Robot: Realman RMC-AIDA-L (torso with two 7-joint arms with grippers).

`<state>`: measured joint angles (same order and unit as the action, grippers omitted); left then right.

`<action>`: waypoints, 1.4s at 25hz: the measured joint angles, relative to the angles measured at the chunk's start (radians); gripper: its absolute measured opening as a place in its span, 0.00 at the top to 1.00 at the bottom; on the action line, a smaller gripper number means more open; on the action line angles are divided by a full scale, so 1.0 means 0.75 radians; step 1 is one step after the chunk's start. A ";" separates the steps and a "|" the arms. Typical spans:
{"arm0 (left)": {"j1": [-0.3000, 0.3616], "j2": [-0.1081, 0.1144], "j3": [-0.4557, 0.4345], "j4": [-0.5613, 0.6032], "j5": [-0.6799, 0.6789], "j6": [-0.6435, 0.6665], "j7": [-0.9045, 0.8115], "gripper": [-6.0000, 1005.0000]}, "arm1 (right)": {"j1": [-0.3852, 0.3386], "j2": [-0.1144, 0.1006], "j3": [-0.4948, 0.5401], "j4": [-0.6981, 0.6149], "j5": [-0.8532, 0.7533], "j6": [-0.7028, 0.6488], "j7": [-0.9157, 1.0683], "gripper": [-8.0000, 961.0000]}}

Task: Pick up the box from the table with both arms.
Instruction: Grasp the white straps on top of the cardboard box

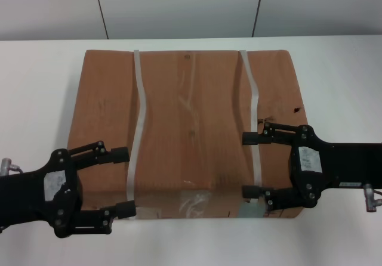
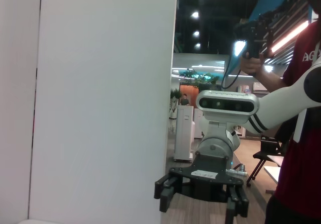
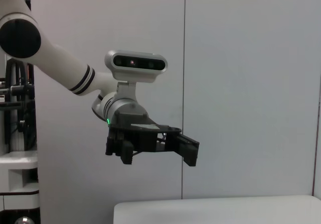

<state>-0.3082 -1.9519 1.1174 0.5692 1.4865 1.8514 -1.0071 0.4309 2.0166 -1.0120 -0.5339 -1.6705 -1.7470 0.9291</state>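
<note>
The box (image 1: 191,129) is a large flat brown cardboard box with two whitish straps (image 1: 138,129), lying on the white table (image 1: 340,81) in the head view. My left gripper (image 1: 123,182) is open and hovers over the box's near left part, fingertips next to the left strap. My right gripper (image 1: 249,165) is open over the near right part, its fingertips at the right strap. Neither holds anything. The left wrist view shows the right gripper (image 2: 200,200) facing it; the right wrist view shows the left gripper (image 3: 150,146). The box is out of view in both wrist views.
Grey wall panels (image 1: 179,6) stand behind the table. A person in a red shirt (image 2: 301,148) stands off to one side in the left wrist view. A table corner (image 3: 215,210) shows below the left gripper in the right wrist view.
</note>
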 joint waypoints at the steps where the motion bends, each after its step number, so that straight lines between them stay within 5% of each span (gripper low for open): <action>1: 0.000 -0.001 0.000 0.000 0.000 -0.003 0.000 0.16 | -0.001 0.003 0.001 0.000 0.000 0.001 0.000 0.10; 12: 0.005 -0.011 -0.008 0.000 -0.008 -0.046 -0.002 0.16 | -0.012 0.007 0.027 0.004 0.008 0.069 0.013 0.10; 20: 0.006 -0.114 -0.164 -0.024 -0.038 -0.326 -0.045 0.16 | -0.046 0.064 0.230 0.027 0.012 0.585 0.239 0.10; 35: -0.098 -0.118 -0.166 -0.272 -0.210 -0.780 -0.062 0.16 | 0.136 0.073 0.236 0.264 0.016 0.925 0.442 0.10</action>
<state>-0.3818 -2.0406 0.9932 0.3649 1.3293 1.2667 -1.0538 0.5328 2.0712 -0.8347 -0.3361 -1.6586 -1.0535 1.2604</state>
